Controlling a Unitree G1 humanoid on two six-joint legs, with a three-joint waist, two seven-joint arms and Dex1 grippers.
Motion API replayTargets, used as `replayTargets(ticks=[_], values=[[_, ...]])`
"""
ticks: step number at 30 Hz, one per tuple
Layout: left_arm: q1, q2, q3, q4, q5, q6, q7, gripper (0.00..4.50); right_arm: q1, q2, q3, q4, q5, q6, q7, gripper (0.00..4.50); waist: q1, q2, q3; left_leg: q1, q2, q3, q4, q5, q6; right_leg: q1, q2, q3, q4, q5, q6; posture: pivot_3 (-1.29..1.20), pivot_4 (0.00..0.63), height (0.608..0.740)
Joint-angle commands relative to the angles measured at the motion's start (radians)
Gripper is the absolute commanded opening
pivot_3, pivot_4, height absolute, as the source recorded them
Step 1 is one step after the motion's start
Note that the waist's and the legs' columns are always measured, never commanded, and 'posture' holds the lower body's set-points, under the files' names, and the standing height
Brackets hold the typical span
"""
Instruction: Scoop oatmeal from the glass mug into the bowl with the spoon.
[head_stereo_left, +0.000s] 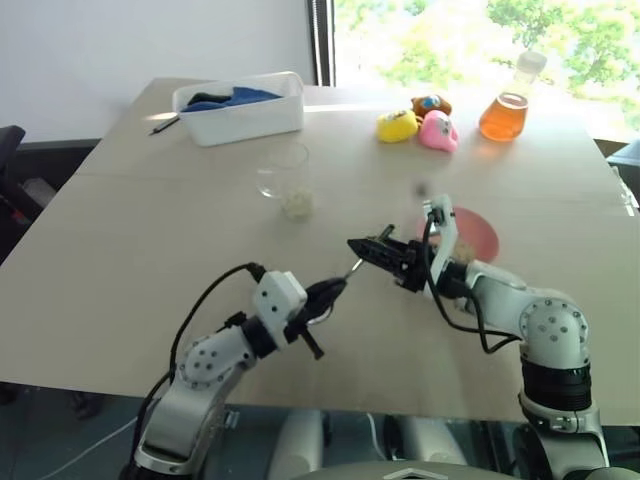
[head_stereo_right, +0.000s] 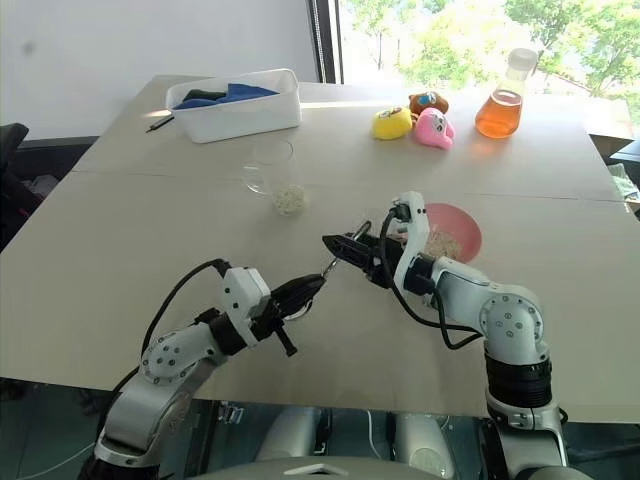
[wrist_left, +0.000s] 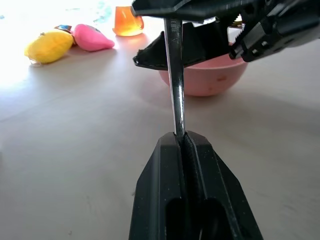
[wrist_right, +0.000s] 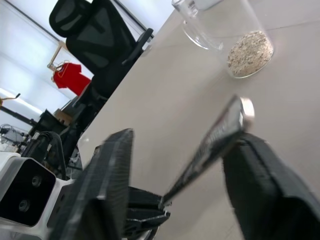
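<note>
Big tan worktop (head_stereo_left: 150, 230): left end effector (head_stereo_left: 330, 291) squeezes spoon (head_stereo_left: 354, 266) tight, passing it w/ right end effector (head_stereo_left: 368, 246) apart around it.

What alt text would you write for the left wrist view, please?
A shut black left pincer holds a slim shiny silver metal spoon by its handle, which rises to the black right pincer. Behind it stands a small round pink bowl on the pale table.
</note>
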Motion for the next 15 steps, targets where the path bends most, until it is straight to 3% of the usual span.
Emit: replayTargets(ticks=[1, 3, 14, 15], values=[[0.011, -0.015, 0.003, -0.005, 0.003, -0.030, 0.015, 0.00, -0.001, 0.006, -0.022, -0.027, 0.019, -0.029, -0.011, 0.95, -0.001, 0.000, 0.000, 0.000, 0.000, 0.000, 0.000, 0.000, 0.000, 0.000, 0.000, 0.000, 0.000, 0.000, 0.000, 0.00, 0.150, 0.740], [0.023, -0.016, -0.002, -0.007, 0.002, -0.034, 0.012, 0.00, -0.001, 0.011, -0.022, -0.026, 0.016, -0.039, -0.018, 0.02, -0.001, 0.001, 0.000, 0.000, 0.000, 0.000, 0.000, 0.000, 0.000, 0.000, 0.000, 0.000, 0.000, 0.000, 0.000, 0.00, 0.150, 0.740], [0.058, 0.009, 0.014, 0.022, 0.000, -0.073, 0.010, 0.00, -0.011, 0.003, -0.023, -0.012, -0.001, -0.057, -0.016, 0.02, -0.001, 0.001, 0.001, 0.000, 0.000, 0.000, 0.000, 0.000, 0.000, 0.000, -0.001, 0.000, 0.000, 0.000, 0.000, 0.00, 0.150, 0.740], [0.055, 0.004, 0.025, 0.027, 0.000, -0.073, 0.023, 0.33, -0.011, 0.004, -0.024, -0.012, 0.000, -0.057, -0.018, 0.00, -0.001, 0.001, 0.001, 0.000, 0.000, 0.000, 0.000, 0.000, 0.000, 0.000, -0.001, 0.000, 0.000, 0.000, 0.000, 0.00, 0.150, 0.740]])
